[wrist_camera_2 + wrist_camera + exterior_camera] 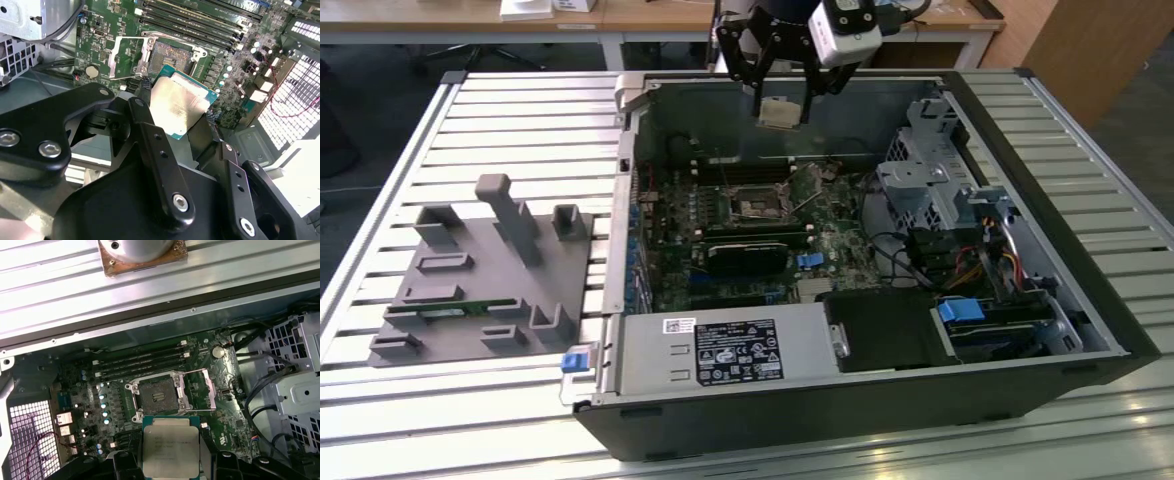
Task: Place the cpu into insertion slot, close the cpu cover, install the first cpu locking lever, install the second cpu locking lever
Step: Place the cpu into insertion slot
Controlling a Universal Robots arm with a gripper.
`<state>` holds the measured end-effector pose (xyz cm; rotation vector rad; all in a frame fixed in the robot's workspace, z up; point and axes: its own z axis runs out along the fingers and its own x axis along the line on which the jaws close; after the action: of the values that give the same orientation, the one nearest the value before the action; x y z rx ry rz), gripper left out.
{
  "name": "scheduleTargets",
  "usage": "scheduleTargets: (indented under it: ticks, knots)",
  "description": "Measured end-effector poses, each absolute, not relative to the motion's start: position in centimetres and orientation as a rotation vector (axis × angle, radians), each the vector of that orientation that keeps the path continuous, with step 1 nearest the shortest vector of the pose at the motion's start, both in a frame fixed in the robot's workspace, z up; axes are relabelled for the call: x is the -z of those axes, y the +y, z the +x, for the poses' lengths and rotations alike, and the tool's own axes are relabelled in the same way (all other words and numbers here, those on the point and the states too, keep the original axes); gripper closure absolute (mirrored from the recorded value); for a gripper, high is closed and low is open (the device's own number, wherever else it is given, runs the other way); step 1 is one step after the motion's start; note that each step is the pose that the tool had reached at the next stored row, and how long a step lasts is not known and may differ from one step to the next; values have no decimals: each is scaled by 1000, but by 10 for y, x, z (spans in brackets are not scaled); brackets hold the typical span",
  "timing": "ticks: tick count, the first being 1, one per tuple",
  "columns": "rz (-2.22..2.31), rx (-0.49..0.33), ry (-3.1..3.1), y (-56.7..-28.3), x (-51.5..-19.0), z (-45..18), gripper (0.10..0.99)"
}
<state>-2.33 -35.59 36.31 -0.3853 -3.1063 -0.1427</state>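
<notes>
The hand point(779, 110) pinches the cpu point(180, 102) by its edges, held flat at the upper middle of the exterior view, above the case point(854, 400). The slot point(156, 399) lies bare, cover point(114, 60) swung open to admit it.

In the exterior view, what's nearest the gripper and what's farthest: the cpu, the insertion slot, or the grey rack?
1. The cpu, held in the gripper.
2. The insertion slot, on the green board inside the case.
3. The grey rack, outside the case, on the exterior view's left.
</notes>
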Motion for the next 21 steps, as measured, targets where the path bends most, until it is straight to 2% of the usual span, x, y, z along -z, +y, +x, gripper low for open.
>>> scheduleTargets:
  ticks: [21]
  knots:
    - [-410,143,-3104,-356,-363,-23,545]
